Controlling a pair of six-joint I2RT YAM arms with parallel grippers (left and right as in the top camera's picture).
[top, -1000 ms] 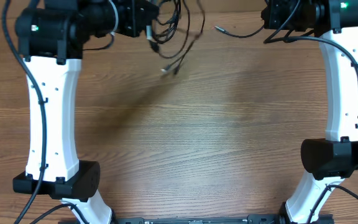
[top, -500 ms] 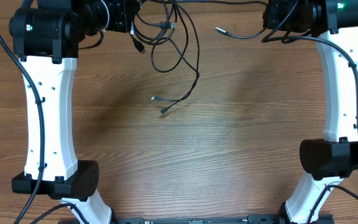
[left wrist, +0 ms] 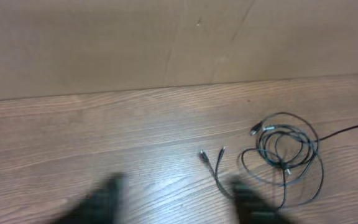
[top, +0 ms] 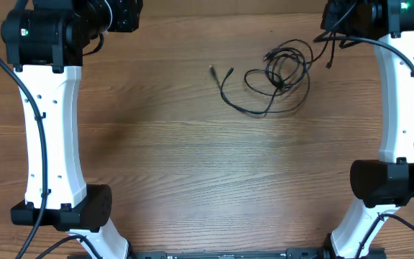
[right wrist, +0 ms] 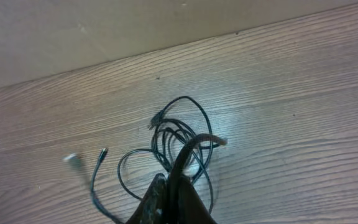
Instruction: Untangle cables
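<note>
Right wrist, right gripper (right wrist: pixel 171 180) pinching a strand (right wrist: pixel 194 140), cable coil (right wrist: pixel 164 133) just beyond, left gripper (left wrist: pixel 176 186) spread

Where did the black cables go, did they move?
Yes. Seen from above, the cables went from beside the left arm across the table and now lie near the right arm.

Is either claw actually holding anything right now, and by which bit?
Right claw pinches a cable just short of its loose end. Left claw, open, holds nothing.
</note>
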